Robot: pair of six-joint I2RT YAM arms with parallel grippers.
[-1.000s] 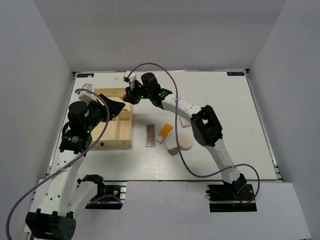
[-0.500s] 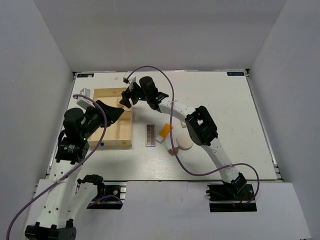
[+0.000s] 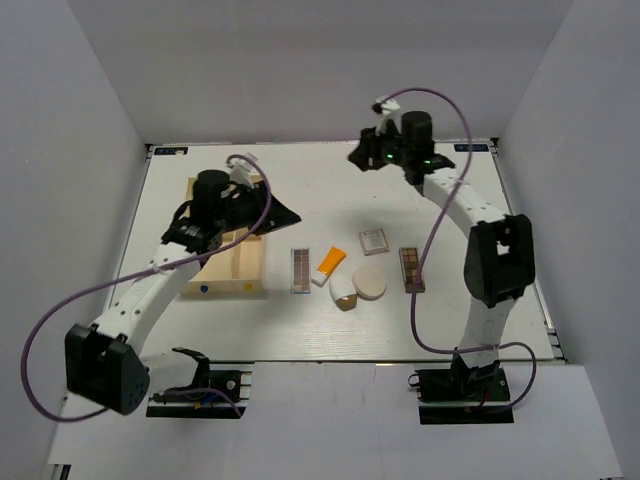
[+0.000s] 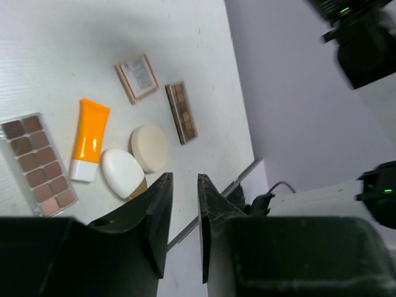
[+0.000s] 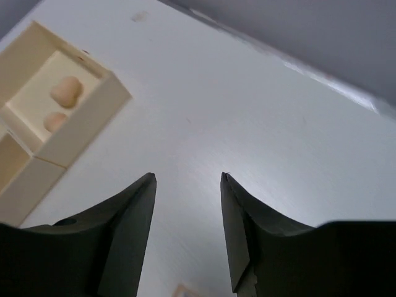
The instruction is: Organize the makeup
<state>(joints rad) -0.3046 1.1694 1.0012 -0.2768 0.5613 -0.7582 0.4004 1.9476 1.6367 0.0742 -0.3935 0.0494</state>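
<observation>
On the table right of the pale wooden tray (image 3: 240,262) lie a slim eyeshadow palette (image 3: 300,270), an orange tube with white cap (image 3: 330,265), a white egg-shaped piece (image 3: 345,292), a round cream puff (image 3: 370,282), a square compact (image 3: 373,241) and a second palette (image 3: 410,268). The left wrist view shows them too: palette (image 4: 38,162), tube (image 4: 90,139), puff (image 4: 149,147), compact (image 4: 137,77). Two peach sponges (image 5: 67,91) lie in a tray compartment. My left gripper (image 3: 288,213) hovers beside the tray, slightly open and empty. My right gripper (image 3: 357,158) is open and empty at the table's back.
The left arm crosses over the tray's back part in the top view. The tray's front compartments (image 3: 225,265) show bare wood. White walls close the table at the back and both sides. The right arm's purple cable (image 3: 430,250) loops above the right palette.
My right gripper left the tray's back corner and swung to the table's back right. My left gripper moved right, off the tray. The compact and second palette now show.
</observation>
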